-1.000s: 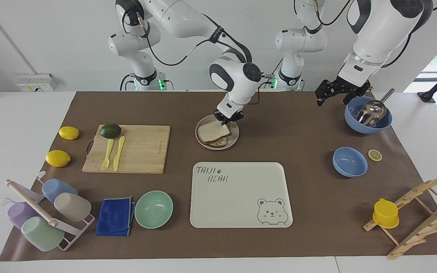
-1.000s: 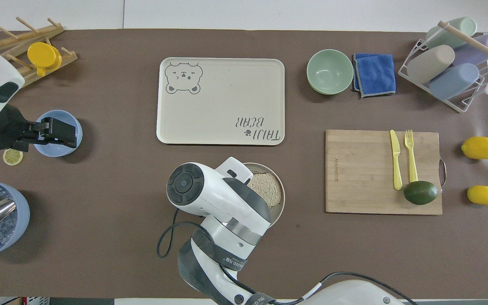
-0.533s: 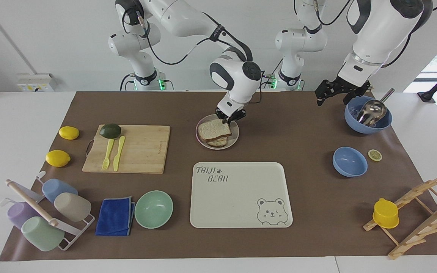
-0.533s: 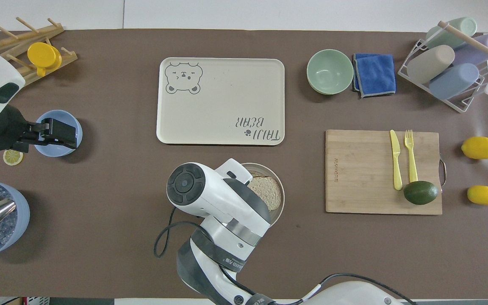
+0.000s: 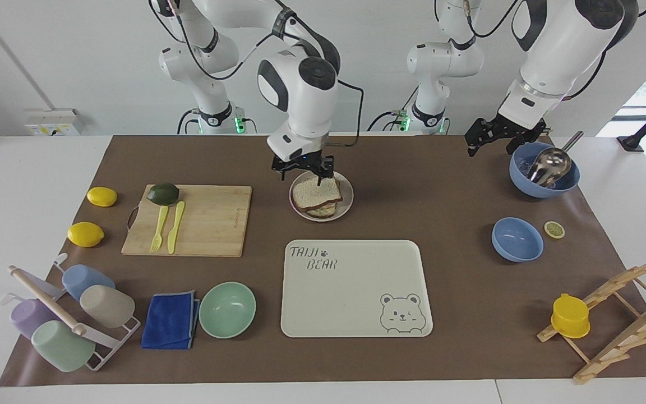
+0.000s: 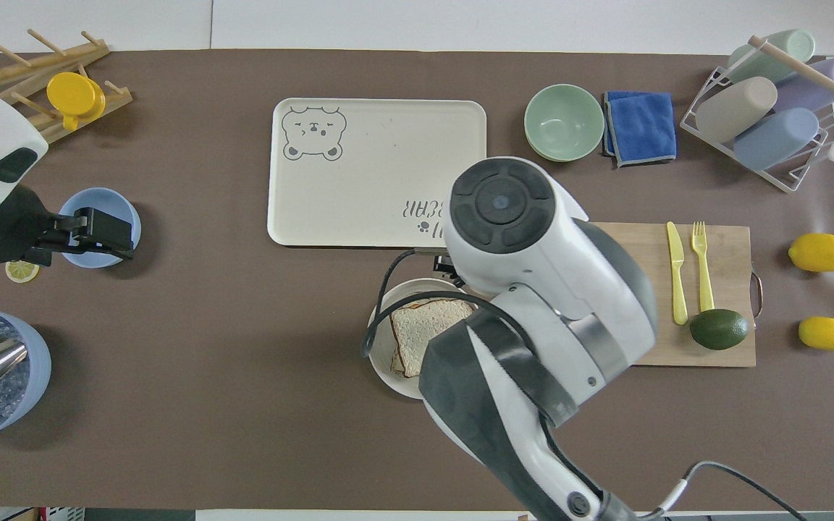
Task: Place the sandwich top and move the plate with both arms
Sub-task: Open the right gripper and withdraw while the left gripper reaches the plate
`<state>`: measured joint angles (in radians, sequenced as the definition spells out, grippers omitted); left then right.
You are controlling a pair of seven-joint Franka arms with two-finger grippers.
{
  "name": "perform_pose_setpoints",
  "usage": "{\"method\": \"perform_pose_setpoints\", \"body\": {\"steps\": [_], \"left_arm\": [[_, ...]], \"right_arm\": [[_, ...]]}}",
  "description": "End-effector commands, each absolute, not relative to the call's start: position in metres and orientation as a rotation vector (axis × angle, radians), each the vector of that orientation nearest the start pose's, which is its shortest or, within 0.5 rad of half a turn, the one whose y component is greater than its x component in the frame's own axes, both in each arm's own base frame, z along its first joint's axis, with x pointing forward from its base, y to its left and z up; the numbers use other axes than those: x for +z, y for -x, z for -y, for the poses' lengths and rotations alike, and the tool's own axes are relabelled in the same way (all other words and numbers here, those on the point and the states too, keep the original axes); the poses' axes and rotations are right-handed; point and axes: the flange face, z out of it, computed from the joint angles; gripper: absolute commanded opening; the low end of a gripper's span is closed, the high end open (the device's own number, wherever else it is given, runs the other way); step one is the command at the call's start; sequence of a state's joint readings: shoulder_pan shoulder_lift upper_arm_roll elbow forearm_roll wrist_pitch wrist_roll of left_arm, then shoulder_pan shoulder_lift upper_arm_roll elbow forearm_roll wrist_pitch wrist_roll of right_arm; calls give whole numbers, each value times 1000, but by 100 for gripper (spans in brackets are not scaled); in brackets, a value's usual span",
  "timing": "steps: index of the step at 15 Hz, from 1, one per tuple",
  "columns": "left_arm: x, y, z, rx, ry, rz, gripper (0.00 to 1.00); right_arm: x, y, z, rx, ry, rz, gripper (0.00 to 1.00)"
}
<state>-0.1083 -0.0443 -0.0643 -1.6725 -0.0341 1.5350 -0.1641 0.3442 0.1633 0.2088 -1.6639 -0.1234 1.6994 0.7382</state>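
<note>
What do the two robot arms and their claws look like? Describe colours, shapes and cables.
Both arms are glossy white, rounded segments with grey-black joints and round dark end caps. Black cables loop along them. The right claw and left claw are small, black and two-fingered.

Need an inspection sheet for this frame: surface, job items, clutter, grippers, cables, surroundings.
Surface: brown mat on a white table.
Job items: bread slice lies on the sandwich on the plate, which sits nearer the robots than the tray.
Clutter: cutting board with avocado, knife and fork; two lemons; green bowl; blue cloth; cup rack; two blue bowls, one holding a scoop; lemon slice; wooden rack with a yellow cup.
Grippers: right gripper open, over the plate's edge, holding nothing. Left gripper open, empty, waiting beside the scoop bowl.
Cables: black cable loops from the right arm over the plate.
Surroundings: white wall, wall socket box.
</note>
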Motion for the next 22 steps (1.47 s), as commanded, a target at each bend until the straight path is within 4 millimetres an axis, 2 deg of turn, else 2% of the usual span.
{"method": "perform_pose_setpoints", "body": {"steps": [1,2,3,4,6,8,10,11,13,14,17,19,22], "left_arm": [[582,-506,100,129,3157,-1,100],[572,-500,106,125,3158,6,100],[563,-496,127,130,3166,-11,100],[553,-492,149,137,3173,-2,100],[519,-481,181,153,3211,24,100],[484,-470,212,178,3227,-42,100],[449,-461,246,212,3235,-42,100],[428,-457,256,225,3240,-59,100],[394,-442,282,230,3272,-72,100],[377,-431,294,211,3273,-78,100],[339,-414,309,162,3276,-4,100],[324,-407,324,158,3282,-19,100],[313,-403,333,173,3288,16,100]], "right_arm": [[545,-518,-232,116,3266,-266,100],[564,-518,-198,143,3243,-211,100],[583,-517,-161,149,3212,-188,100],[593,-519,-129,163,3195,-198,100],[600,-521,-76,192,3182,-220,100],[615,-517,-51,221,3198,-179,100],[618,-521,-21,239,3187,-197,100],[619,-522,-4,245,3170,-160,100],[618,-523,19,237,3160,-21,100],[618,-523,24,235,3159,-14,100],[617,-533,23,198,3180,-2,100],[616,-535,28,206,3179,-17,100],[620,-540,27,236,3171,-19,100]]}}
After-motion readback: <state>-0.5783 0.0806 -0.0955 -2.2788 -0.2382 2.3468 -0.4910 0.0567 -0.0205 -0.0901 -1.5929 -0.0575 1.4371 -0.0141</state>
